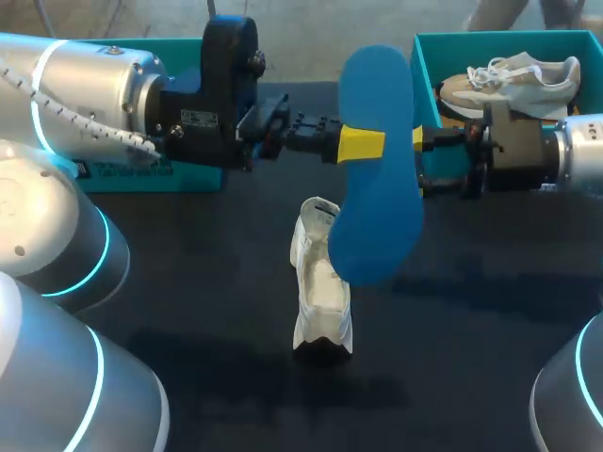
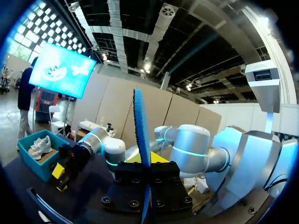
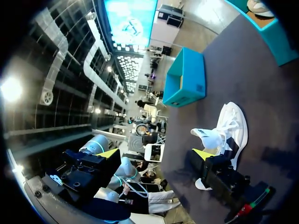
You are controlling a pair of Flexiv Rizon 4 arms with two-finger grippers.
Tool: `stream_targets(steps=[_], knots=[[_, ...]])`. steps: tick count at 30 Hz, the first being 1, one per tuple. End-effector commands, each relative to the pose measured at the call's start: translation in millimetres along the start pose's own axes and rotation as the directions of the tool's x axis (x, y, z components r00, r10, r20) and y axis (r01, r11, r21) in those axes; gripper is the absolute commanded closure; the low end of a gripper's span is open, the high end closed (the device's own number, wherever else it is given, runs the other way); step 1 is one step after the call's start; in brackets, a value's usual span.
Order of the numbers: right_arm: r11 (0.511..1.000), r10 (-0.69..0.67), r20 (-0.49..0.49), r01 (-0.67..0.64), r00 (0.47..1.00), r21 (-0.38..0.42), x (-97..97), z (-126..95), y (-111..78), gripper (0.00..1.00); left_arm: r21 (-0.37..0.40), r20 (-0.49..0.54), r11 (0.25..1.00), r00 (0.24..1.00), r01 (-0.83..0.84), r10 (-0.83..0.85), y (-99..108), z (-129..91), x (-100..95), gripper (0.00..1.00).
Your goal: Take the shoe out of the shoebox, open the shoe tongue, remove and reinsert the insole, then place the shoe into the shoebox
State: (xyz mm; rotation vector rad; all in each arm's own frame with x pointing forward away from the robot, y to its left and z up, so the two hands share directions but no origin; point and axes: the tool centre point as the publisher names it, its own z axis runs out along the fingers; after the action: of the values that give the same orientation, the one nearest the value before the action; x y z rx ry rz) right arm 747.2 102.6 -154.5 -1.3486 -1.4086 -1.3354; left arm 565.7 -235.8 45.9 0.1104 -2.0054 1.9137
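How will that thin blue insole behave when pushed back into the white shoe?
The thin blue insole looks sheet-like edge-on, so probably light and bendy. It juts straight from the left gripper without drooping, so likely somewhat stiff.

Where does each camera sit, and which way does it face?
Head: above and behind, looking down on the table; left arm and right arm show.
Left wrist: on the left arm, looking along the left gripper clamping the blue insole.
Right wrist: on the right arm, looking past the right gripper at the white shoe.
Shared: all show the teal shoebox.
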Motion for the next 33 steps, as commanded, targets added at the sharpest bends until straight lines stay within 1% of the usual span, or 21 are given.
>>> stream_targets(steps=[1, 3, 5, 6, 8, 10, 33], knots=[[1.0, -0.001, -0.009, 0.001, 1.0, 0.003, 0.9, 3.4, 6.9, 0.0, -0.027, 0.029, 0.971, 0.971, -0.238, 0.239, 4.1, -11.5, -6.5, 1.0], [1.0, -0.002, -0.011, 0.002, 1.0, 0.003, 2.6, 3.5, 7.9, 0.0, -0.06, 0.038, 0.947, 0.947, -0.317, 0.319, 5.8, -14.9, -11.6, 1.0], [1.0, -0.005, -0.009, 0.005, 1.0, 0.002, 4.4, 3.2, 8.4, 0.0, -0.074, 0.048, 0.925, 0.925, -0.373, 0.377, 7.6, -17.9, -16.4, 1.0], [1.0, -0.006, -0.009, 0.006, 1.0, 0.0, 5.4, 3.0, 8.5, 0.0, -0.069, 0.051, 0.912, 0.912, -0.403, 0.407, 8.0, -18.9, -18.6, 1.0], [1.0, -0.008, -0.009, 0.008, 1.0, -0.003, 6.8, 2.5, 8.5, 0.0, -0.099, 0.049, 0.874, 0.875, -0.476, 0.482, 9.6, -20.4, -23.1, 1.0], [1.0, 0.016, 0.014, -0.015, 1.0, -0.015, 8.0, 2.5, 8.0, 0.0, -0.123, 0.058, 0.836, 0.837, -0.535, 0.544, 11.8, -21.6, -28.7, 1.0], [1.0, 0.016, 0.014, -0.015, 1.0, -0.015, 8.0, 2.5, 8.0, 0.0, -0.123, 0.058, 0.836, 0.837, -0.535, 0.544, 11.8, -21.6, -28.7, 1.0]])
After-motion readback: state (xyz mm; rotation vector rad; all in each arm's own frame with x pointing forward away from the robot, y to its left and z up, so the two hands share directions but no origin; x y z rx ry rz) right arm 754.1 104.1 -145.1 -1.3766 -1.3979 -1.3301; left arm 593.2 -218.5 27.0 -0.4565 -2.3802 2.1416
